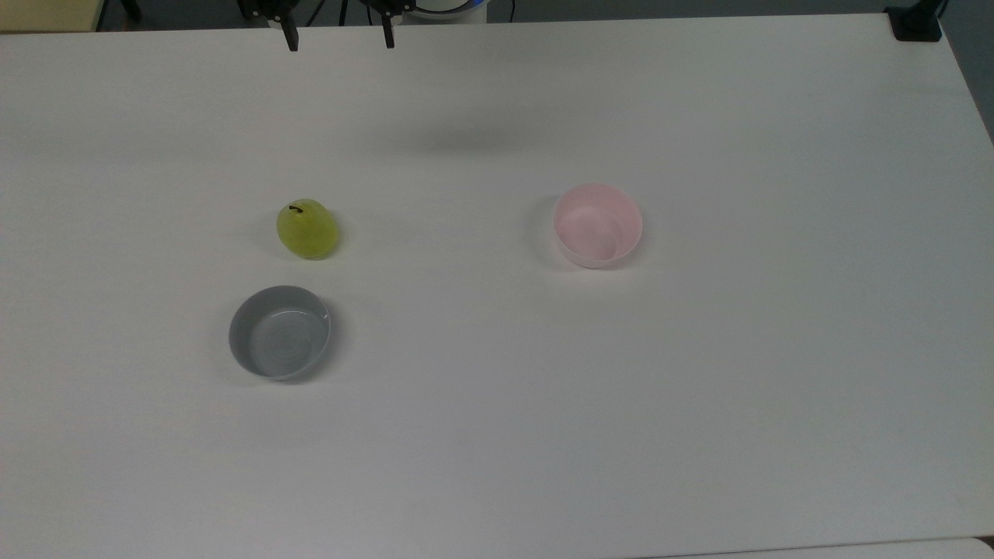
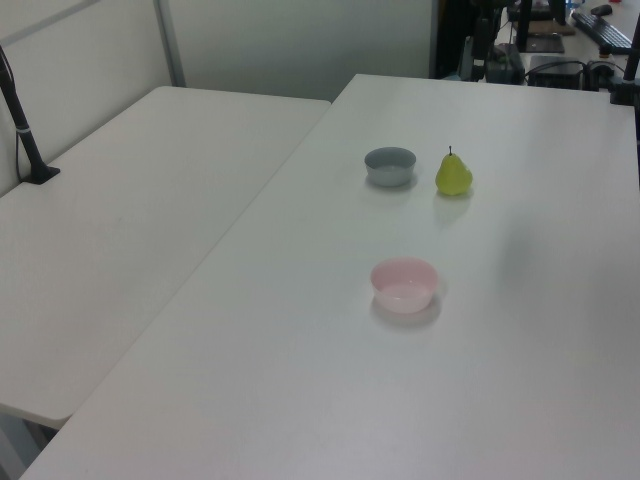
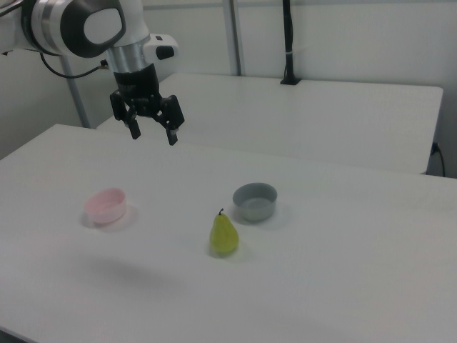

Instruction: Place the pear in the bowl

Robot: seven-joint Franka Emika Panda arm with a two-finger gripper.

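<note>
Pear (image 1: 307,229) stands upright on the white table (image 1: 497,435), left of centre in the top view, stem uppermost. It touches nothing. The grey bowl (image 1: 279,332) sits just below it in the top view, near but apart, and holds nothing. The pink bowl (image 1: 597,225) sits right of centre in the top view, well apart from the pear, roughly level with it, and also holds nothing.

In the right view the order runs the other way: the pink bowl (image 3: 106,205) at the left of the frame, the pear (image 3: 223,234) at lower centre, the grey bowl (image 3: 255,201) just up and to the right of the pear. In the left view the pear (image 2: 453,175) stands in the upper centre-right with the grey bowl (image 2: 390,166) just to its left, and the pink bowl (image 2: 405,285) sits lower in the frame, near the middle.

The tool (image 3: 153,133) hangs in the air at the upper left of the right view, clear of the table, fingers pointing down and spread wide with nothing between them. It sits higher in the frame than the pink bowl and to its right. In the top view the tool (image 1: 338,36) shows at the top edge, left of centre, as two dark fingertips (image 1: 291,37) set apart.

A second white table (image 2: 130,220) adjoins the first, at the left of the left view.
</note>
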